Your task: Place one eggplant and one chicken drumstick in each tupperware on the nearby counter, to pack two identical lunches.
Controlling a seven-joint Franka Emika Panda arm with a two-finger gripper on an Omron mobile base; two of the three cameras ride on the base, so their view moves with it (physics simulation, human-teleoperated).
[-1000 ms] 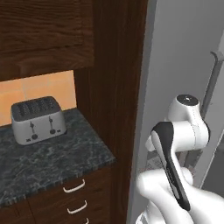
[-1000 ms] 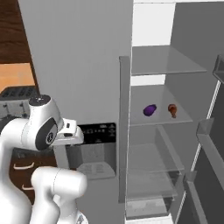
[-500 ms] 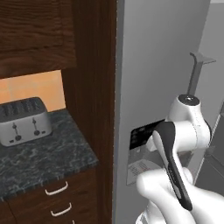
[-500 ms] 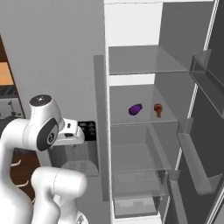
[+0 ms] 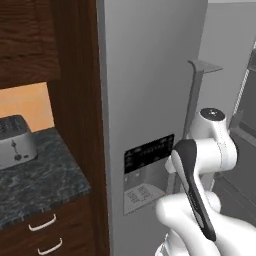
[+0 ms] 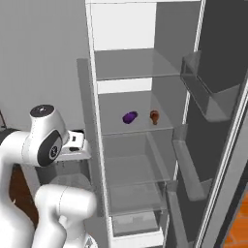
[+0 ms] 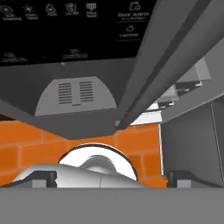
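Observation:
A purple eggplant and a brown chicken drumstick lie side by side on the middle glass shelf of the open fridge. My gripper is open with nothing between its fingertips. It is held low in front of the closed left fridge door, facing the black dispenser panel. The counter is off to the left, beside the fridge. The tupperware is out of view.
A silver toaster stands on the counter under dark wood cabinets. The grey vertical door handle runs close by my arm. The open right fridge door with its bins juts out at the right.
The base has driven to the right. The counter and toaster slid left in the views and the open fridge came to the centre. The gripper stayed open.

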